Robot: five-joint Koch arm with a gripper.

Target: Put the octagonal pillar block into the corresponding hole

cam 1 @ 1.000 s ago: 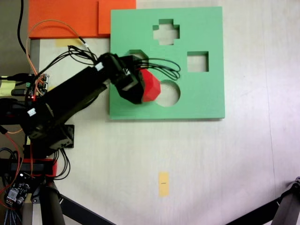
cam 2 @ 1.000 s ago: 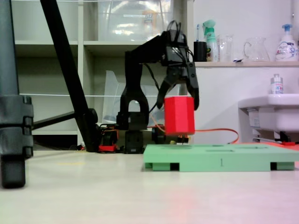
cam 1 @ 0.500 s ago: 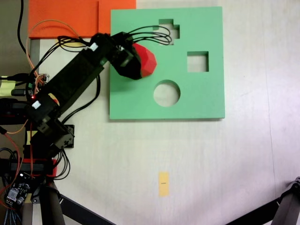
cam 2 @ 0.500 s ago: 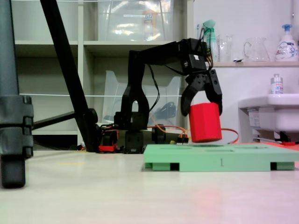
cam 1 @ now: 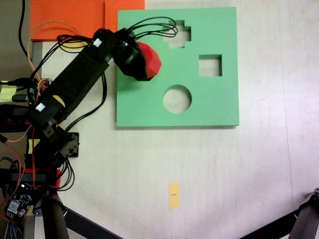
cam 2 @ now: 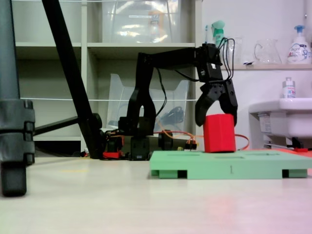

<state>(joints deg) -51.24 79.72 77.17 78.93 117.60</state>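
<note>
Over the board (cam 1: 214, 104), your gripper (cam 2: 216, 108) clasps the block (cam 2: 219, 133) at its hole; next, ease it straight down and release.

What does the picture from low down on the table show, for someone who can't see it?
A black robot gripper holds a red block by its top, with the block's bottom at the surface of a flat green board on a pale table. Shelves stand behind.
</note>
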